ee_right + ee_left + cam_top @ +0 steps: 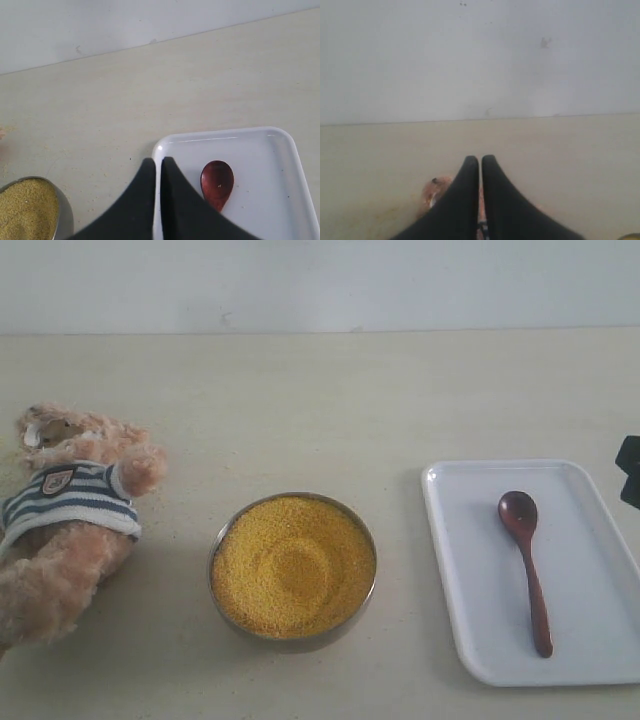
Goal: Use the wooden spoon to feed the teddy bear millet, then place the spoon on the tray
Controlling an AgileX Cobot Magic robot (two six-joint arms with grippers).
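The teddy bear (65, 520) in its blue-and-white striped shirt lies on its back at the table's left edge. In the middle stands a metal bowl (292, 640) full of yellow millet (292, 565). The dark wooden spoon (527, 565) lies on the white tray (470, 570) at the right, bowl end away from the front edge. My right gripper (156, 161) is shut and empty above the tray's far-left corner, beside the spoon (217, 182). A dark bit of it shows at the exterior view's right edge (629, 468). My left gripper (480, 159) is shut and empty over the bear (434, 192).
Loose millet grains are scattered on the beige table (320, 410) around the bear and the bowl. A pale wall (320, 280) runs along the table's far edge. The bowl of millet (27, 210) also shows in the right wrist view.
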